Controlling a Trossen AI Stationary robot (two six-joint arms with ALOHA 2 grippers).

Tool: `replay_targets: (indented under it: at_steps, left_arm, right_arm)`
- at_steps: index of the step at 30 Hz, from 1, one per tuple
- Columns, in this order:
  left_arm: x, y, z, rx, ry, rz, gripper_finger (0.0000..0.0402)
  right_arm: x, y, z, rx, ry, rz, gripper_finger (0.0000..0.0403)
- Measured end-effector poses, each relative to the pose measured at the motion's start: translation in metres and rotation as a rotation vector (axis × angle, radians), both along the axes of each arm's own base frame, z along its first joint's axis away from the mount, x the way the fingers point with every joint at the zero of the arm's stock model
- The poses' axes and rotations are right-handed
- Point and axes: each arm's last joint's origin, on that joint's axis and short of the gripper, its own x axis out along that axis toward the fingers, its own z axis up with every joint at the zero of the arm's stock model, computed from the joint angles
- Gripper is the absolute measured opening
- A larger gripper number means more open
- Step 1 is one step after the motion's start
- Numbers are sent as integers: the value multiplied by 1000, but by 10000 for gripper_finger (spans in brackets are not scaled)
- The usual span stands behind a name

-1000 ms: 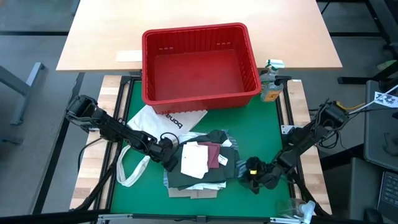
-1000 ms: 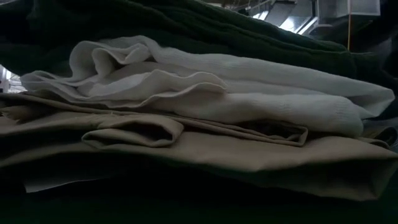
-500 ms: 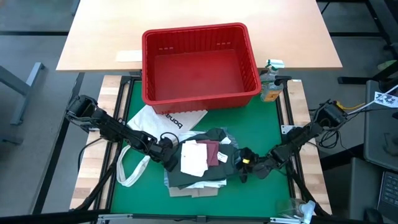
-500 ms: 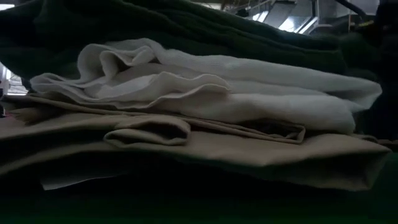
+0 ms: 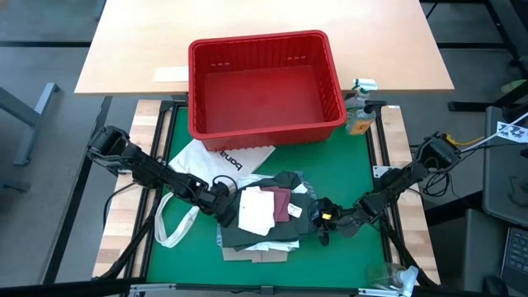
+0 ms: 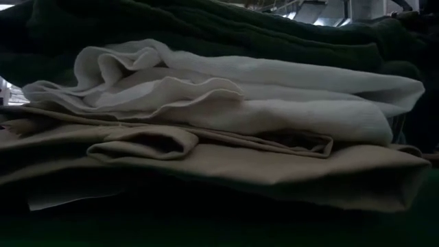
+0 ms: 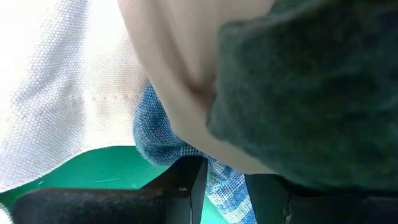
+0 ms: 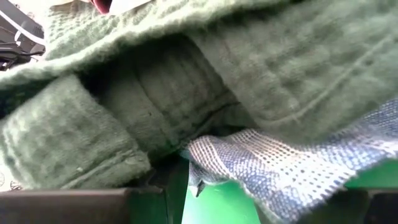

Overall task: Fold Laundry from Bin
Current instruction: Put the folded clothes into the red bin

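The laundry lies in a pile in the middle of the green mat. A dark green-grey top (image 5: 289,186) carries a white piece (image 5: 256,211) and a maroon piece (image 5: 283,204). Under it are a white shirt (image 6: 274,103), a tan shirt (image 6: 240,165) and blue-striped cloth (image 8: 292,168). My left gripper (image 5: 223,205) is at the pile's left edge, shut on the striped cloth. My right gripper (image 5: 322,223) stands open at the pile's right edge, low over the mat. The red bin (image 5: 264,82) stands behind the pile with nothing showing inside. My left gripper pinches a bottom edge of the blue-striped cloth (image 7: 217,175) between its two fingers (image 7: 186,186), coming in slanting down from the table's left. The tan shirt (image 7: 180,74) and the green top (image 7: 311,93) lie over the fingers; the pile rests on the mat. My right gripper: a corner of the striped cloth (image 8: 205,158) hangs between its spread fingers; I cannot tell whether they touch it.
A white tote bag with black lettering (image 5: 206,158) lies flat left of the pile, its straps (image 5: 169,227) toward the near edge. A spray bottle (image 5: 360,107) stands right of the bin. Bare green mat (image 5: 346,165) lies right of the pile.
My right gripper has gone toward the table's left and a little toward its far edge, up to the pile's right edge, and has tipped closer to level. Its fingers have stayed open.
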Motion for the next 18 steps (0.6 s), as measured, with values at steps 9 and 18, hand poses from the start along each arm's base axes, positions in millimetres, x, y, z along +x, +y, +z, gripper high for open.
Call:
replay_targets:
  at_steps: [9, 18]
  left_arm:
    - [0, 0, 0, -1, 0, 0, 97]
    - [0, 0, 0, -3, -4, 0, 97]
  right_arm:
    - [0, 1, 0, 17, 12, 28, 149]
    - [-11, 3, -2, 173, 226, 222, 149]
